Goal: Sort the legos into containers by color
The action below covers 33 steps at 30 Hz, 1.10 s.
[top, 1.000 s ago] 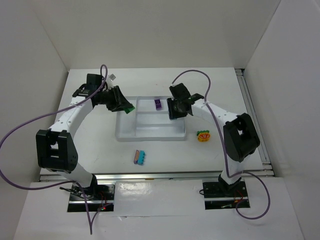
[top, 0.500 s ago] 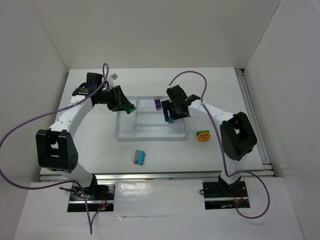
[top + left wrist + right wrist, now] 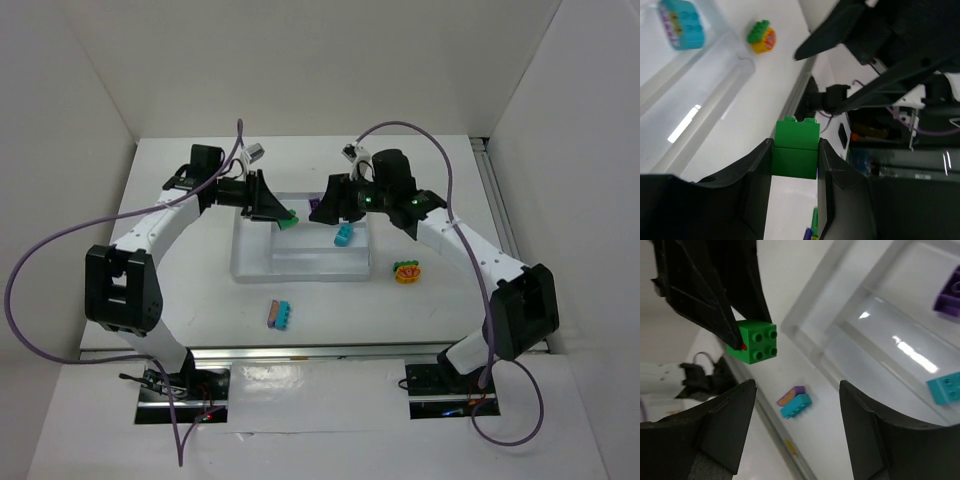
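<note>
A green lego (image 3: pixel 288 221) (image 3: pixel 795 148) (image 3: pixel 754 342) is clamped in my left gripper (image 3: pixel 281 216) (image 3: pixel 794 150), hanging above the left part of the translucent white tray (image 3: pixel 300 266) (image 3: pixel 820 295). My right gripper (image 3: pixel 336 206) (image 3: pixel 797 384) hovers open and empty over the tray's back. A cyan lego (image 3: pixel 343 236) (image 3: pixel 945 388) (image 3: pixel 682 23) lies in the middle long container. A purple lego (image 3: pixel 315 205) (image 3: pixel 950 292) lies in the back one. A purple and cyan stack (image 3: pixel 279 315) (image 3: pixel 795 401) rests on the table in front of the tray.
An orange and green stack (image 3: pixel 407 271) (image 3: pixel 761 36) sits on the table right of the tray. White walls enclose the table on three sides. Purple cables loop over both arms.
My right gripper opened and dropped the cyan lego into the tray, then lifted back. My left gripper carried the green lego rightward over the tray.
</note>
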Motion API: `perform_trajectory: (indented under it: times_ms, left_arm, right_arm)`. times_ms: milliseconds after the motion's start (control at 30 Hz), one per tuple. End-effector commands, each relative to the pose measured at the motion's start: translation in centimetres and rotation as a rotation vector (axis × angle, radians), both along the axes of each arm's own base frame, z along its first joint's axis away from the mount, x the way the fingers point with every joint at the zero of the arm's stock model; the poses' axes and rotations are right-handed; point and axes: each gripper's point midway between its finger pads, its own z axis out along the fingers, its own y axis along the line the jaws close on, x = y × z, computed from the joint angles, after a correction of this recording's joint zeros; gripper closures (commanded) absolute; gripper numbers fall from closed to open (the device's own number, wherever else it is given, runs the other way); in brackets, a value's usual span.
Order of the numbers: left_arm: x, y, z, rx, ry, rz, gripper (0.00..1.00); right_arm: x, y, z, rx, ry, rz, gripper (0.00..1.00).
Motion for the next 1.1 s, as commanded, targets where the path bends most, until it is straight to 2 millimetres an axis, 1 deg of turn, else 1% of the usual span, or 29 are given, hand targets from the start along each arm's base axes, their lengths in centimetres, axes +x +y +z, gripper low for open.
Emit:
perform_trajectory:
  times_ms: [0,33,67,100,133,167,200,233,267,333,367,433,467,500,567,633,700,733,800,1000,1033,1067]
  left_arm:
    - [-1.5,-0.8,2.6,-0.144,-0.067,-0.126,1.00]
    - [-1.6,-0.8,3.3,-0.156,-0.109,-0.140,1.00]
    - [-1.8,-1.1,3.6,-0.172,-0.117,-0.158,1.00]
    - [-1.7,-1.2,3.7,-0.175,-0.117,-0.156,1.00]
    - [-1.8,-1.2,3.9,-0.181,-0.128,-0.165,1.00]
    - [-2.0,-1.5,3.9,-0.182,-0.118,-0.172,1.00]
    - [-2.0,-1.5,3.9,-0.182,-0.118,-0.172,1.00]
    - [-2.0,-1.5,3.9,-0.182,-0.118,-0.172,1.00]
    - [-2.2,-1.7,3.9,-0.183,-0.117,-0.181,1.00]
    - [-2.1,-1.8,4.0,-0.184,-0.129,-0.182,1.00]
    - [-2.2,-1.7,3.7,-0.183,-0.120,-0.182,1.00]
    - [-2.4,-2.0,3.7,-0.183,-0.120,-0.191,1.00]
    - [-2.5,-2.0,3.7,-0.184,-0.111,-0.189,1.00]
    - [-2.5,-2.0,4.1,-0.186,-0.132,-0.191,1.00]
    - [-2.5,-2.0,4.1,-0.186,-0.132,-0.191,1.00]
    - [-2.5,-2.0,4.1,-0.186,-0.132,-0.191,1.00]
    - [-2.5,-2.0,4.1,-0.186,-0.132,-0.191,1.00]
    - [-2.6,-2.0,4.0,-0.185,-0.132,-0.192,1.00]
    - [-2.6,-2.0,4.0,-0.185,-0.132,-0.192,1.00]
    - [-2.6,-2.0,3.9,-0.183,-0.130,-0.193,1.00]
    - [-2.7,-1.9,3.6,-0.182,-0.120,-0.192,1.00]
    - [-2.7,-1.9,3.6,-0.182,-0.119,-0.192,1.00]
  right_arm:
    - [-2.3,1.6,3.8,0.280,0.037,0.208,0.24]
    - [-2.8,1.7,3.9,0.287,0.043,0.232,0.24]
    - [-2.6,1.9,4.2,0.304,0.033,0.247,0.24]
    - [-2.7,2.0,3.9,0.307,0.053,0.251,0.24]
    - [-2.6,2.1,4.4,0.310,0.042,0.253,0.23]
    - [-2.4,2.2,4.2,0.310,0.042,0.253,0.23]
    - [-2.2,2.2,4.7,0.317,0.023,0.256,0.23]
    - [-2.7,2.3,5.1,0.332,0.025,0.284,0.23]
    - [-2.6,2.6,5.4,0.356,0.027,0.298,0.23]
    - [-3.3,3.2,5.4,0.372,0.049,0.342,0.23]
    - [-3.3,3.3,4.3,0.362,0.092,0.345,0.23]
    - [-3.7,4.1,4.5,0.355,0.078,0.374,0.28]
    - [-3.5,4.2,4.1,0.352,0.088,0.372,0.29]
    - [-3.7,4.6,4.6,0.366,0.067,0.384,0.33]
    - [-4.0,4.8,4.5,0.363,0.077,0.391,0.41]
    - [-3.8,4.9,4.3,0.353,0.084,0.392,0.41]
    - [-3.6,4.9,4.4,0.354,0.072,0.383,0.45]
    - [-3.7,4.9,4.0,0.352,0.080,0.382,0.47]
    - [-3.6,4.9,4.2,0.355,0.070,0.383,0.56]
    - [-3.7,5.0,4.3,0.370,0.093,0.375,0.56]
    - [-3.7,5.0,4.2,0.381,0.100,0.371,0.56]
    - [-3.8,5.0,4.5,0.389,0.098,0.382,0.51]
